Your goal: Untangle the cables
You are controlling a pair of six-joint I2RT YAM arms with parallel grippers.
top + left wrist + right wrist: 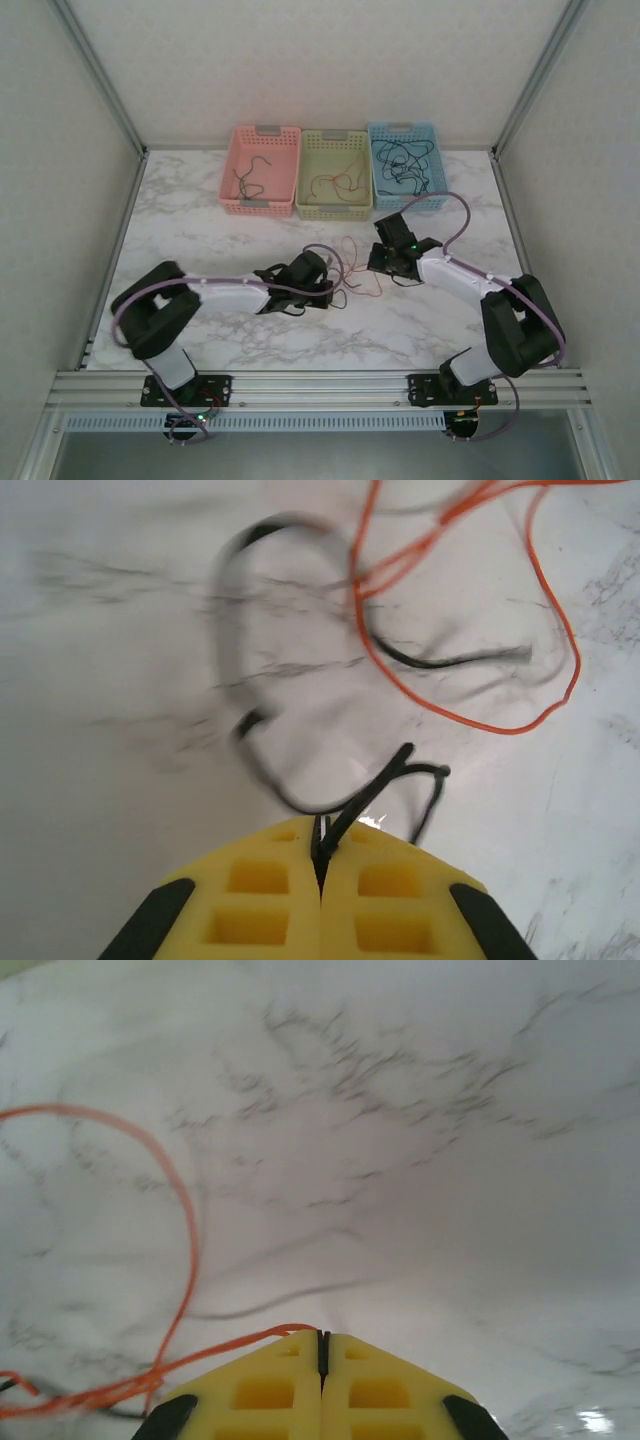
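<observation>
Closure is nearly full on both sides: left gripper (pixel 322 860) pinches a black cable (pixel 390 775), right gripper (pixel 322 1345) pinches an orange cable (pixel 192 1240).

- Marble-patterned table (pixel 200 240), white with grey veins;
- along its far edge, side by side: pink basket (pixel 285 207), green basket (pixel 335 211), blue basket (pixel 425 203);
- mid-table, orange cable (pixel 510 731) and black cable (pixel 440 663) sprawl, crossing each other.
</observation>
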